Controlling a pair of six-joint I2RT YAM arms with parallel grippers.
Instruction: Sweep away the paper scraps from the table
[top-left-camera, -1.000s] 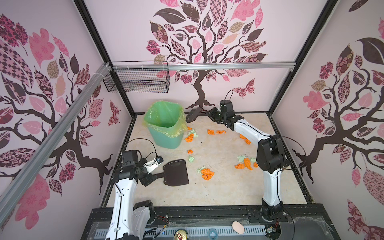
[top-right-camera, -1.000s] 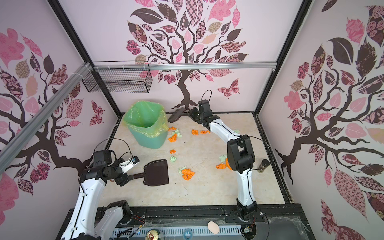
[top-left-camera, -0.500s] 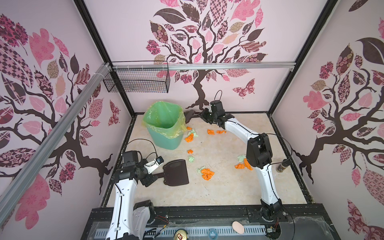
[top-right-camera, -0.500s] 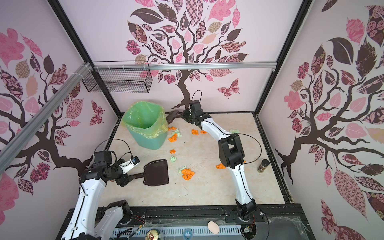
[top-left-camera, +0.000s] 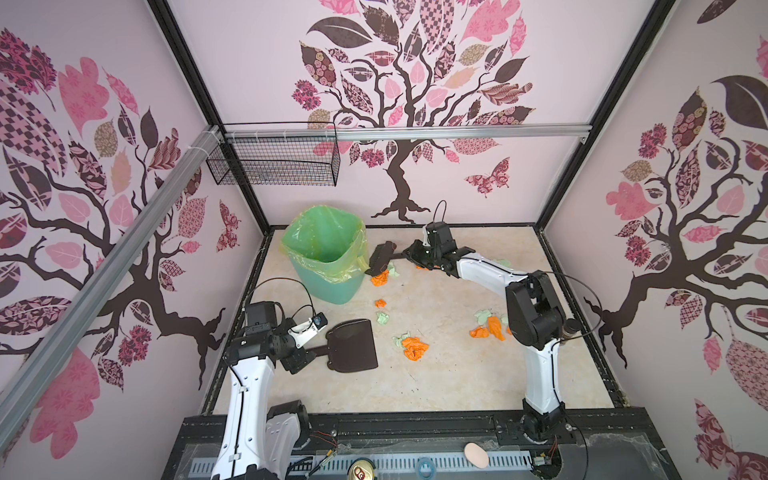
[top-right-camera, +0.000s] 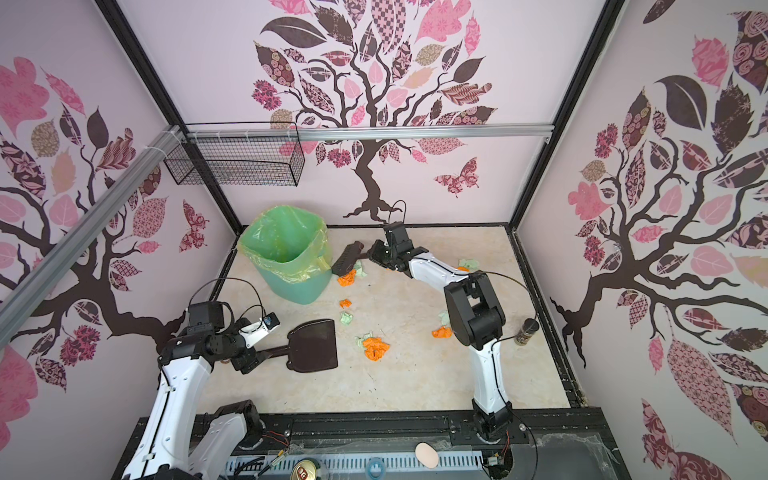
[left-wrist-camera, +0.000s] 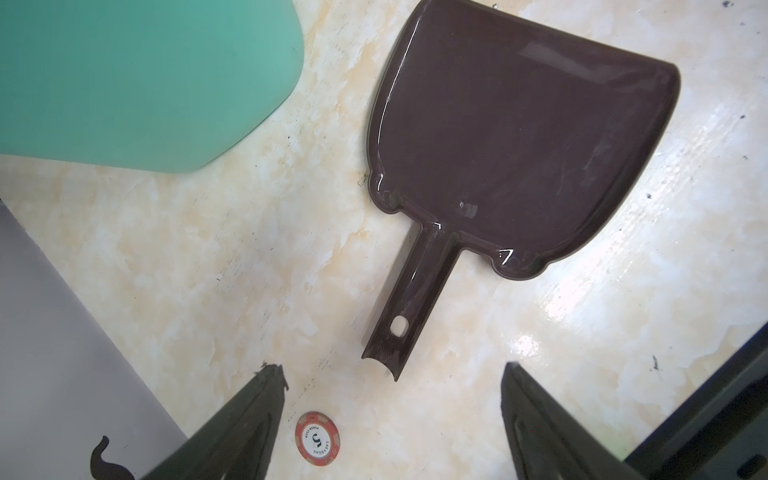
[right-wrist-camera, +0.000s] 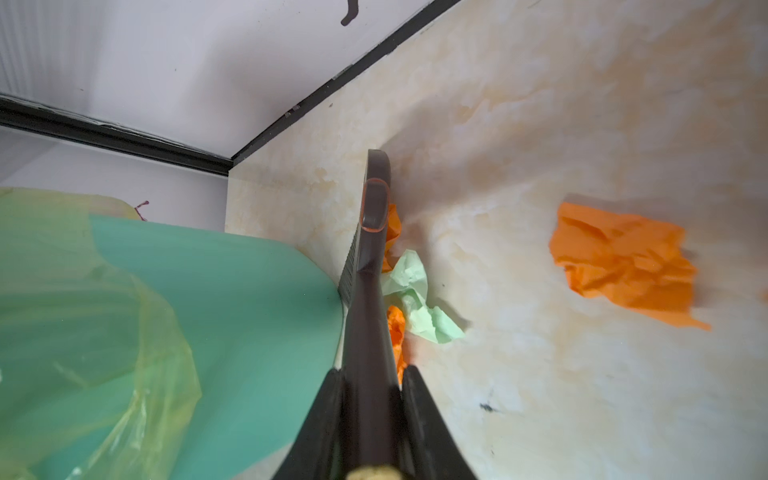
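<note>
Orange and mint-green paper scraps lie over the table (top-left-camera: 457, 374): a clump (top-left-camera: 413, 347) mid-table, some (top-left-camera: 488, 330) by the right arm, small ones (top-left-camera: 380, 303), and a pile (top-left-camera: 379, 277) by the bin. My right gripper (top-left-camera: 409, 257) (right-wrist-camera: 372, 372) is shut on a dark brush (top-left-camera: 380, 257) (right-wrist-camera: 372, 257), whose head stands between the bin and that pile (right-wrist-camera: 415, 299). A brown dustpan (top-left-camera: 353, 345) (left-wrist-camera: 519, 137) lies flat on the table. My left gripper (top-left-camera: 305, 359) (left-wrist-camera: 391, 368) is open, with the handle's end just ahead of its fingertips, untouched.
A green bin (top-left-camera: 328, 253) with a yellow-green liner stands at the back left. A poker chip (left-wrist-camera: 318, 438) lies by my left fingers. A small bottle (top-right-camera: 525, 330) stands near the right edge. A wire basket (top-left-camera: 274, 162) hangs on the back wall.
My right arm has swung the brush leftward and down, from the back middle to the bin's side beside the scraps there. The left arm and dustpan have not moved.
</note>
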